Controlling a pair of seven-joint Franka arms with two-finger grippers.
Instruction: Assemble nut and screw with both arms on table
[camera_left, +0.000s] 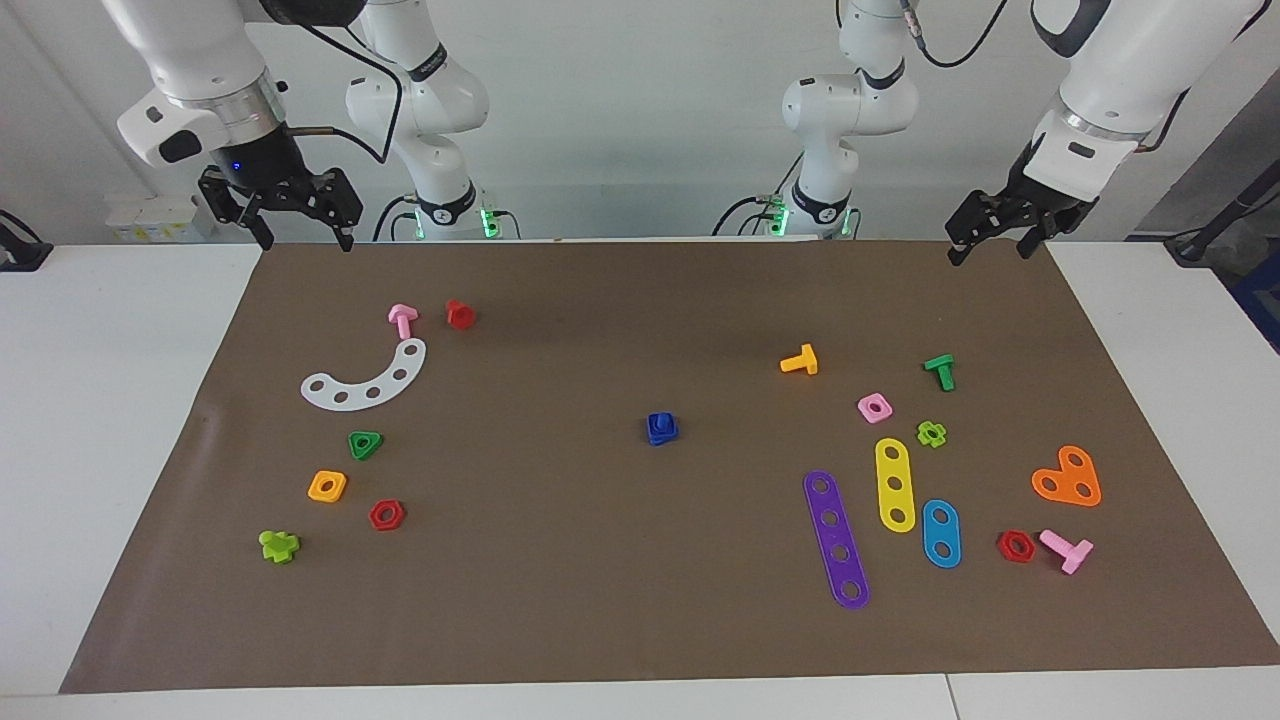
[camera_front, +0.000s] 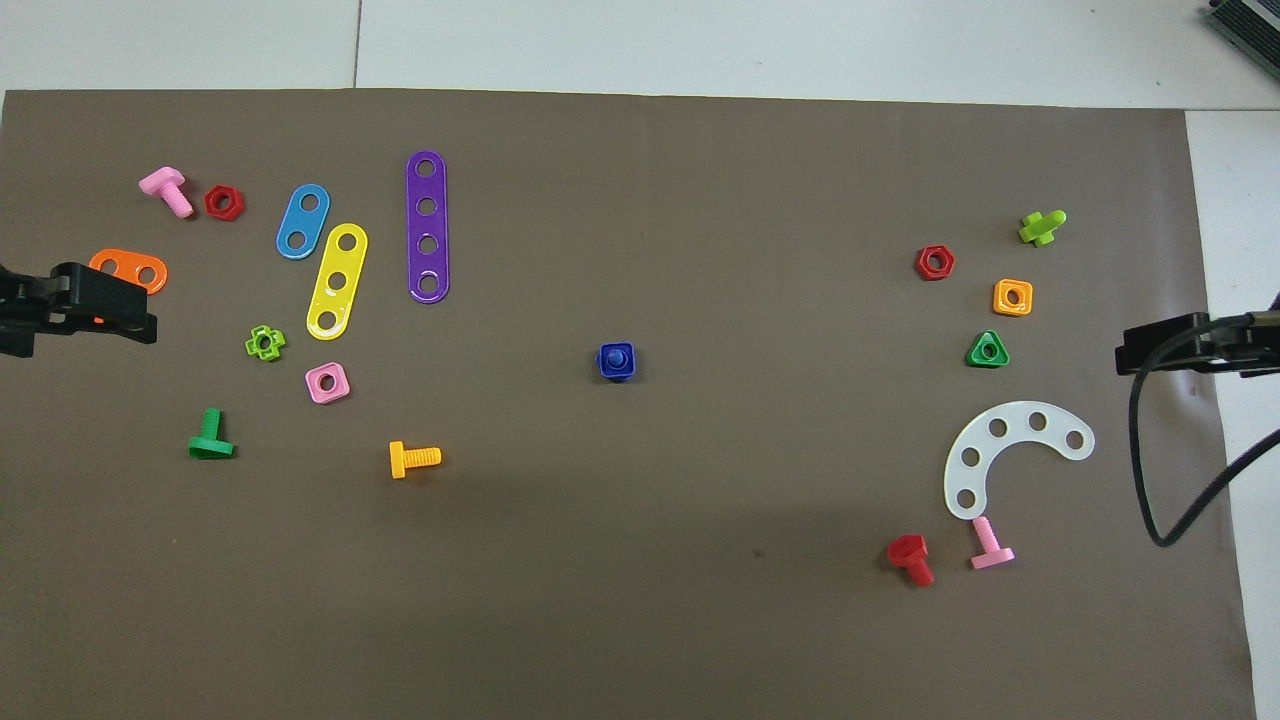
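Hanging at the upper left of the facing view, over the mat's corner near its own base, the right gripper (camera_left: 297, 236) holds nothing and its jaws stand wide apart. In the overhead view only its black tip (camera_front: 1165, 343) shows, at the right edge.

Further right, near the middle of both frames, sit the task's two blue pieces, joined into one small stack on the brown mat of the table (camera_left: 560, 600). The nut (camera_left: 662, 432) is a dark blue square with rounded corners lying flat on the mat. The screw (camera_left: 658, 420) stands in its centre hole; from overhead the screw (camera_front: 617, 355) appears as a round blue boss inside the square outline of the nut (camera_front: 616, 372), so its long axis runs straight up from the table, pointing at the camera above. Which end of the screw is uppermost is hard to tell, since the triangular head cannot be made out. The stack stands alone, well apart from the orange T-shaped screw (camera_left: 800, 361) to its upper right in the facing view.

At the upper right of that view the left gripper (camera_left: 990, 244) hangs over the mat's other corner, jaws wide and empty. Overhead, it (camera_front: 90, 310) juts in from the left edge, partly covering an orange plate (camera_front: 130, 268).
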